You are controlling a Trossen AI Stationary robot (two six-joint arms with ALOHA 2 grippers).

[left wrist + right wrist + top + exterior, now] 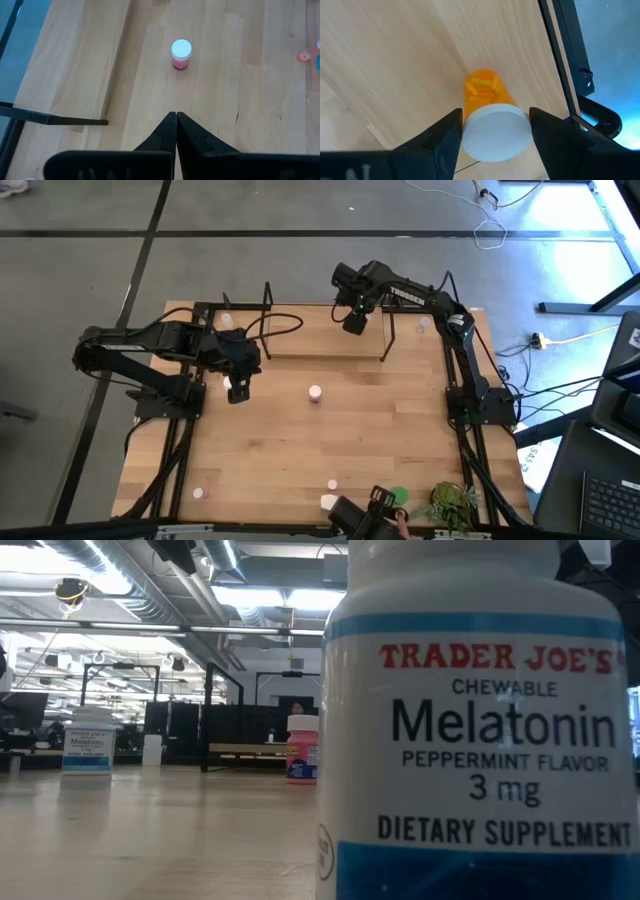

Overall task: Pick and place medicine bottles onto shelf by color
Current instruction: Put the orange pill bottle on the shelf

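Note:
In the right wrist view my right gripper [495, 116] is shut on an orange medicine bottle [484, 90] with a white cap, over the light wood shelf [395, 60]. In the high view this gripper [353, 323] hovers above the shelf [300, 340] at the table's far edge. My left gripper [238, 388] is shut and empty, left of a pink bottle with a white cap [315, 393] that stands on its base on the table [181, 54]. Seen from its own wrist, the left gripper [176, 120] points toward that bottle. My right gripper pinches the orange bottle at its white cap [495, 132], one finger [447, 137] on each side of the cap. The fingers come from above, pointing down. The bottle hangs upright below them; whether its base touches the shelf board cannot be told.
Small bottles stand beyond the shelf's ends [227, 323] [422, 326]. More stand near the near edge: a tiny pink one [332, 485], a white one [328, 502], a green one [400, 495], beside a leafy plant [455, 505]. A large Melatonin bottle [480, 720] fills the low view.

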